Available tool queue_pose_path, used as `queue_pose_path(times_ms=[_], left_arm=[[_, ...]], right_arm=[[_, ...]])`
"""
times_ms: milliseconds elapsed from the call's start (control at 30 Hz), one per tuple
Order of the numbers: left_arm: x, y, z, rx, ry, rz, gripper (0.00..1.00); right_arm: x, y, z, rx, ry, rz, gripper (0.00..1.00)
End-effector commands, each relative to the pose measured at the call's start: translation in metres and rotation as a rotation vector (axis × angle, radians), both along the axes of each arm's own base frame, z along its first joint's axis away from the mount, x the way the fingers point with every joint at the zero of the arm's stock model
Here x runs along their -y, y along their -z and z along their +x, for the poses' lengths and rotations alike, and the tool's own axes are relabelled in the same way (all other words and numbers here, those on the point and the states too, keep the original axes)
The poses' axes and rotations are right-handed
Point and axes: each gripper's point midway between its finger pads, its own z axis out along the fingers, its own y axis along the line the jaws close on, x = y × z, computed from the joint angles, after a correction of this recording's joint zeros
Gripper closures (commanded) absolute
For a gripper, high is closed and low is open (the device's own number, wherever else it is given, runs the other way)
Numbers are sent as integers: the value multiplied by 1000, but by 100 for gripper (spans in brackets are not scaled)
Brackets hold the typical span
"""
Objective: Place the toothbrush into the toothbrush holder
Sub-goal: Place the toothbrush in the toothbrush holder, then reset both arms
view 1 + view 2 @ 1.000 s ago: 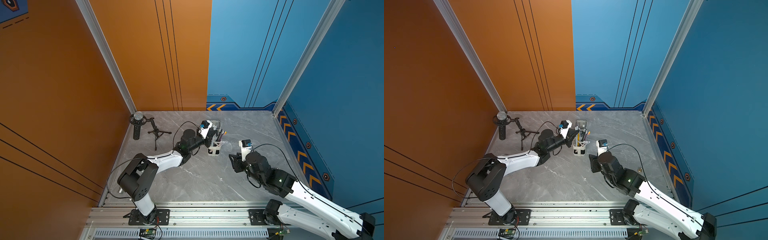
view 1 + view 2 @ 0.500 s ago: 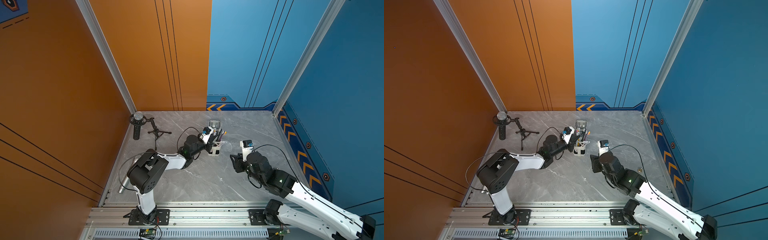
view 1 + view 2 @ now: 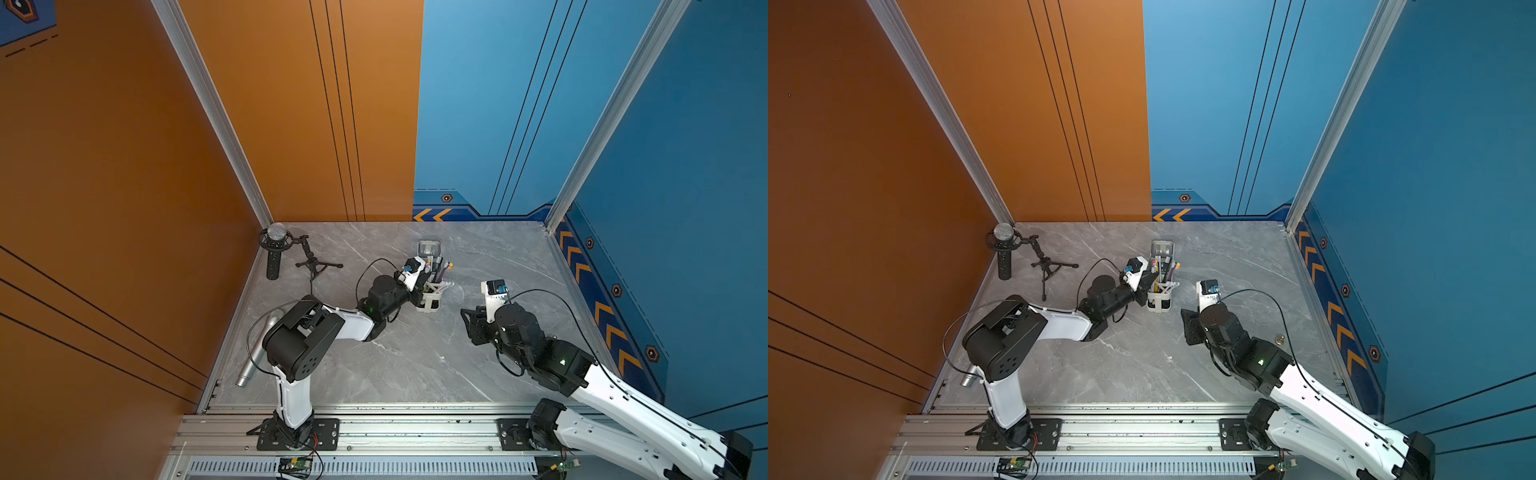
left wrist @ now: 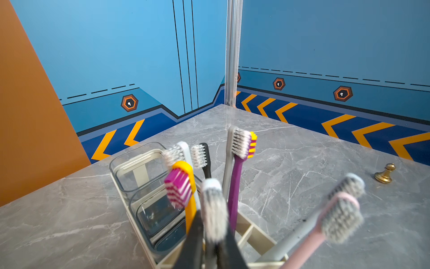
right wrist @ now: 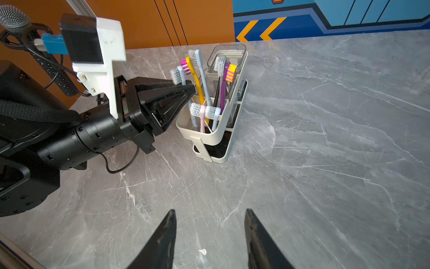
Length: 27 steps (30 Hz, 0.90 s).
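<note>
Elbow swung inward since a second ago, the left arm (image 3: 353, 324) has lowered its tip. The toothbrush (image 4: 214, 209) stands head up, handle down in the end compartment of the toothbrush holder (image 5: 217, 137), between the left gripper's (image 5: 191, 89) 2 jaws; pinching or just loosened, I cannot tell. Best part them fully, then back straight out past the neighbouring brushes (image 5: 197, 79). The right gripper (image 5: 210, 210) waits spread, empty.

Matt cream plastic toothbrush holder (image 5: 222, 144); smooth grey marble-look table (image 5: 325, 163); small knob (image 4: 385, 174) seemingly polished brass.
</note>
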Motion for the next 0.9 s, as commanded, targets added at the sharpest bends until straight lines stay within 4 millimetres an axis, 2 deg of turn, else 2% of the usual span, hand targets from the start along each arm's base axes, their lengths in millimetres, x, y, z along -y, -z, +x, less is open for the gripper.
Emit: queue_pose_path(times_ms=[0,367,433,533,633,700,767,867], left_arm=[[-2,-2,-4,13,-13,-7,69],[-8,-19,-11,32,-14,-33,49],[-14,-23,-13,25,-36,-47,48],[-27,-31,-25,-20,-71,-107,46],[-44,-35,-41,-45,-104,-142,41],[-61,-35,-52,-64,-144,-158,35],[-77,-28,-60,-103,-190,-134,29],[-106,-12,-72,-142,-304,-22,20]], right_arm=[[4,8,-3,-24,3,-11,51],[2,6,-3,-26,-10,-8,49],[2,6,-2,-27,-10,-8,47],[5,3,-1,-32,2,-10,37],[7,0,3,-53,7,-19,20],[9,1,8,-78,19,-67,15],[5,9,12,-116,-2,-128,10],[11,31,28,-128,62,-260,8]])
